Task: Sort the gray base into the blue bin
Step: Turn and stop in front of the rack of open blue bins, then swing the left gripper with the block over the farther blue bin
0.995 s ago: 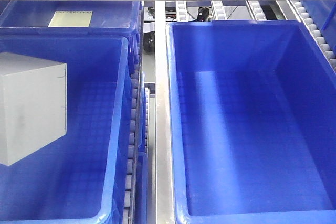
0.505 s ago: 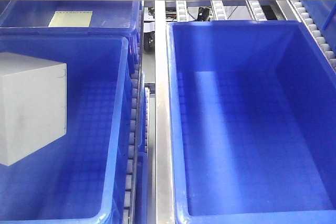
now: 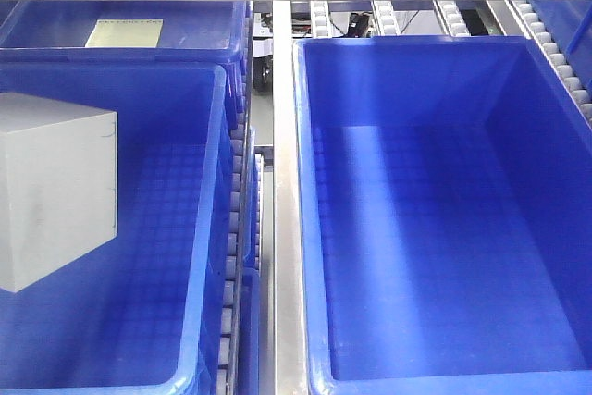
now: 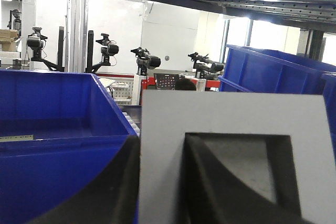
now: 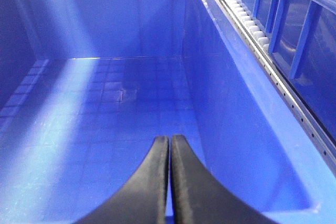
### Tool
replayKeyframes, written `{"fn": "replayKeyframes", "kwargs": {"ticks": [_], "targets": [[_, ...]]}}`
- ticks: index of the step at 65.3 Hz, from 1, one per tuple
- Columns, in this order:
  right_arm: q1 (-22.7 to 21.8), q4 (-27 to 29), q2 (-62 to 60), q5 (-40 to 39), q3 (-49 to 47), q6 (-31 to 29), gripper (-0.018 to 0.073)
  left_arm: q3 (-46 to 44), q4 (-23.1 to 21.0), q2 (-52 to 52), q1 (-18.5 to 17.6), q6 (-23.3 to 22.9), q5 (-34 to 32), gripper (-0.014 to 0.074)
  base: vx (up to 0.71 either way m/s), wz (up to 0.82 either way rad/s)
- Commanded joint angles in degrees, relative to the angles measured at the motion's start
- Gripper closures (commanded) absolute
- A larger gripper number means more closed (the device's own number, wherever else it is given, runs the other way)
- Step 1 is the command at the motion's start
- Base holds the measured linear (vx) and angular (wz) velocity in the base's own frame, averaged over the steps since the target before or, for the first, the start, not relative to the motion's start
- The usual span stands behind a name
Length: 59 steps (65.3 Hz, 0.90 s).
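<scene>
Fingers of the left gripper (image 4: 161, 142) are clamping the gray base (image 3: 55, 191), which is hanging unmoved at middle left over the blue bin (image 3: 216, 228), and carrying it further is looking like the next step. Right gripper (image 5: 169, 142) fingers are pressing together, empty.

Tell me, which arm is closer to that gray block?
Left. The left end effector clamps a wall of the gray base; the right end effector hangs shut in front of a neighbouring bin, away from it.

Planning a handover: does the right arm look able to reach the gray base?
Probably not directly: the right hand is in front of the right blue bin; the gray base, in the left hand, hangs beyond the steel rail.
</scene>
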Motion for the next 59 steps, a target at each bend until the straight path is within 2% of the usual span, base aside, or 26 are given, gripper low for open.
{"fn": "replayKeyframes", "kwargs": {"ticks": [1, 5, 13, 18, 24, 28, 36, 37, 43, 50, 59], "targets": [[0.0, -0.47, 0.05, -4.04, 0.02, -0.52, 0.0564, -1.6, -0.13, 0.11, -0.27, -0.31, -5.53, 0.0576, 0.0, 0.0], [0.0, -0.47, 0.05, -4.04, 0.02, -0.52, 0.0564, -1.6, 1.26, 0.39, -0.27, -0.31, -4.35, 0.0576, 0.0, 0.0], [0.0, -0.47, 0.05, -4.04, 0.02, -0.52, 0.0564, -1.75, 7.01, 3.07, -0.27, -0.36, -4.93, 0.0576, 0.0, 0.0], [0.0, -0.47, 0.05, -4.04, 0.02, -0.52, 0.0564, -1.75, 8.83, 5.43, -0.32, -1.08, -8.17, 0.0576, 0.0, 0.0], [0.0, -0.47, 0.05, -4.04, 0.02, -0.52, 0.0564, -1.75, 9.68, 8.93, -0.32, -4.15, -12.97, 0.0576, 0.0, 0.0], [0.0, -0.47, 0.05, -4.04, 0.02, -0.52, 0.0564, -1.75, 12.36, 11.53, -0.32, -7.25, -16.68, 0.0576, 0.0, 0.0], [0.0, -0.47, 0.05, -4.04, 0.02, -0.52, 0.0564, -1.75, 25.0, 16.84, -0.32, -15.33, -25.25, 0.0576, 0.0, 0.0], [0.0, -0.47, 0.05, -4.04, 0.02, -0.52, 0.0564, -1.75, 27.97, 17.79, -0.32, -17.02, -26.92, 0.0576, 0.0, 0.0], [0.0, -0.47, 0.05, -4.04, 0.02, -0.52, 0.0564, -2.17, 34.64, 23.33, -0.32, -24.66, -33.55, 0.0576, 0.0, 0.0], [0.0, -0.47, 0.05, -4.04, 0.02, -0.52, 0.0564, -4.72, 38.79, 30.04, -0.32, -30.96, -37.64, 0.0576, 0.0, 0.0], [0.0, -0.47, 0.05, -4.04, 0.02, -0.52, 0.0564, -10.63, 43.62, 36.85, -0.32, -35.04, -38.95, 0.0576, 0.0, 0.0]]}}
